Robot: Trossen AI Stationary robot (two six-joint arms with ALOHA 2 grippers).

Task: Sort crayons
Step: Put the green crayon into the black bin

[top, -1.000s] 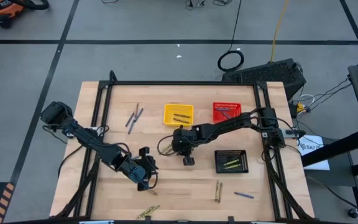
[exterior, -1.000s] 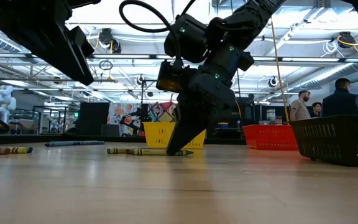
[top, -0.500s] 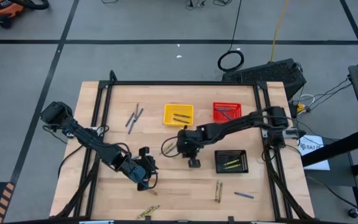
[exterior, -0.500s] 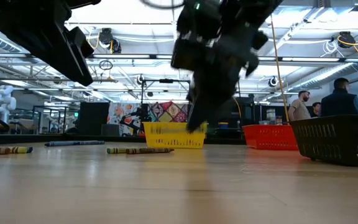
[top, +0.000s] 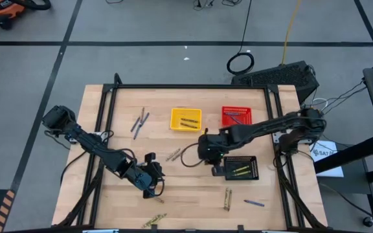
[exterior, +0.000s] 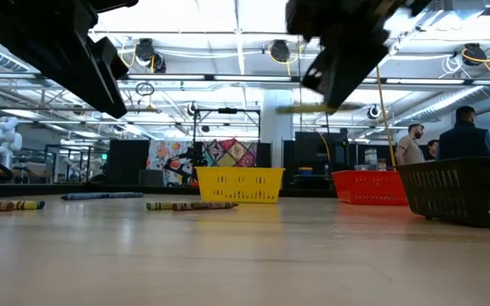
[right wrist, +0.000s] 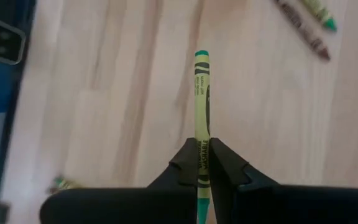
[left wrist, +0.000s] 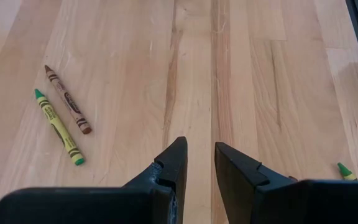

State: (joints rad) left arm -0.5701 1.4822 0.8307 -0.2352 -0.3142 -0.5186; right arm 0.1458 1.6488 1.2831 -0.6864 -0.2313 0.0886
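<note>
My right gripper (top: 217,169) is shut on a yellow-green crayon (right wrist: 202,93), above the table just left of the black basket (top: 241,167); in the low view the crayon (exterior: 300,109) shows level, high above the table. My left gripper (top: 153,191) hovers open and empty near the front left; ahead of it a yellow-green crayon (left wrist: 58,127) and a brown crayon (left wrist: 67,99) lie flat. More crayons lie at the centre (top: 173,155), far left (top: 139,122) and front (top: 227,199). My right gripper pinches the yellow-green crayon's wrapped shaft (right wrist: 202,138) between its two fingers, toward one end. The longer part sticks out past the fingertips and a short green end (right wrist: 202,208) shows behind them. The crayon is level and lifted clear of the table.
A yellow basket (top: 186,119) and a red basket (top: 236,116) stand at the far side, each with crayons inside; the black basket holds yellow-green ones. A blue crayon (top: 254,203) lies front right, another crayon (top: 154,221) at the front edge. People stand beyond the table (exterior: 466,136).
My right gripper has risen from the table with the yellow-green crayon and gone toward the table's right edge, up to the black basket's left side. The crayon is now lifted clear. Another crayon at the table's centre has come into view.
</note>
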